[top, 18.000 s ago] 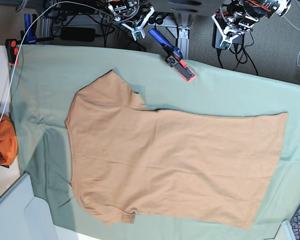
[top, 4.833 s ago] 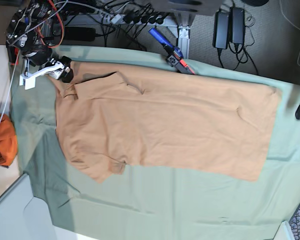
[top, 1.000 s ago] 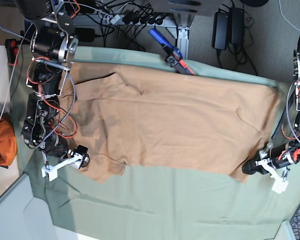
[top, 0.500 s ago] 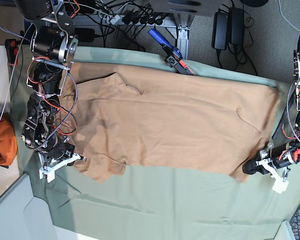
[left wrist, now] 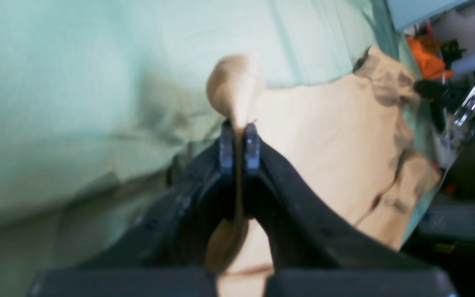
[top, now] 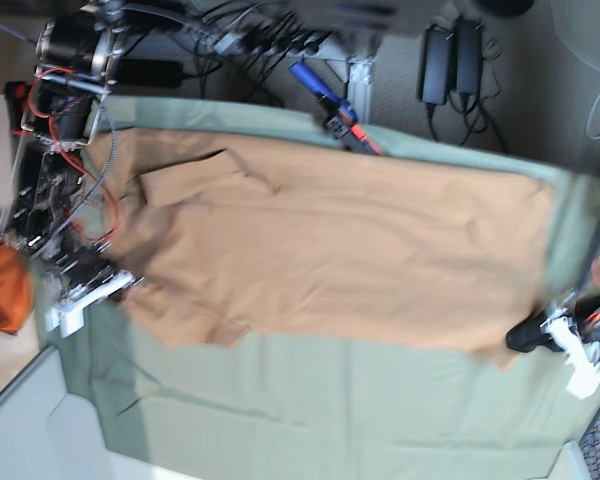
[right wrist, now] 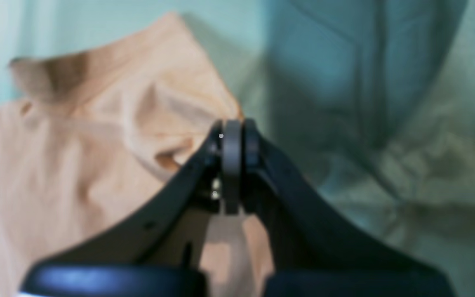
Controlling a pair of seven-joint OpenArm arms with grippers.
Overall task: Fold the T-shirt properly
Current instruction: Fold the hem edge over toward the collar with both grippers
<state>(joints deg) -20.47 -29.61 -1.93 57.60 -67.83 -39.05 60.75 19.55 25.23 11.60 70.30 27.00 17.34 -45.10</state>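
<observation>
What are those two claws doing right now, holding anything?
Left gripper: closed, fingers pinching a fold of the T-shirt.
Right gripper: closed at the T-shirt's edge; whether cloth is actually caught between the fingers cannot be told.

Grey carpet floor (top: 540, 90) with black power bricks (top: 450, 55) behind the green-covered table (top: 330, 400).

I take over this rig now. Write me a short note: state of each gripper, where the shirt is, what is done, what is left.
Left gripper: shut on the T-shirt's hem corner.
Right gripper: shut, at the shirt's shoulder edge; cloth between its fingers cannot be confirmed.
Shirt: on the green cloth with one edge lifted, neck toward the right arm.
Done: near corners reached.
Left: the remaining folds; one is already visible.
</observation>
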